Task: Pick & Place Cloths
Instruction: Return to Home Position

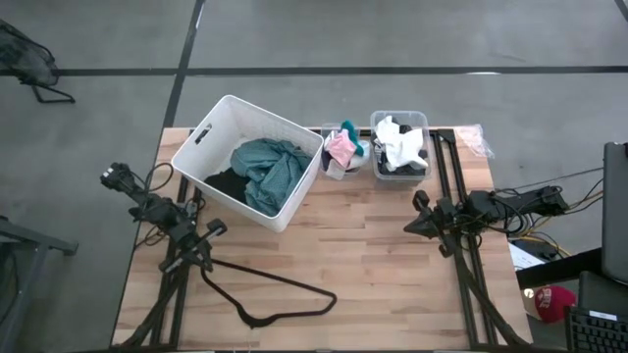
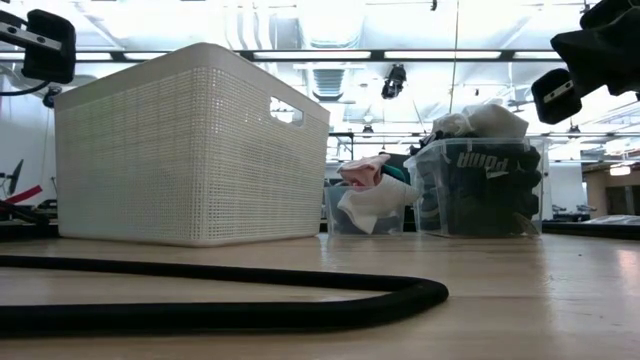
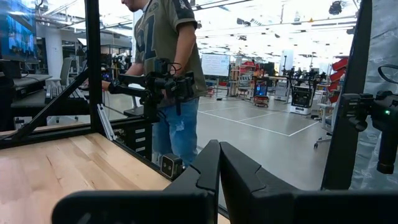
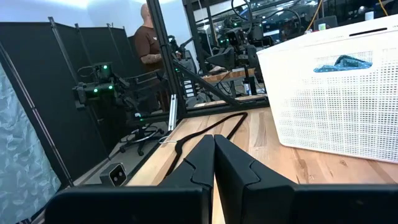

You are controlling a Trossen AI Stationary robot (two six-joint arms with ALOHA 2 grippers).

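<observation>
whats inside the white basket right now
In the white basket a large teal-green cloth lies crumpled, with black cloth showing beside it. Whatever is under them is covered. The left gripper and right gripper wait shut, away from the basket.

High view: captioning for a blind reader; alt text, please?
Seen from above, a wooden table holds a white basket with a teal cloth and a black cloth, beside two clear bins of more cloths. A black hanger lies near the left claw; the right claw is opposite, both shut.
</observation>
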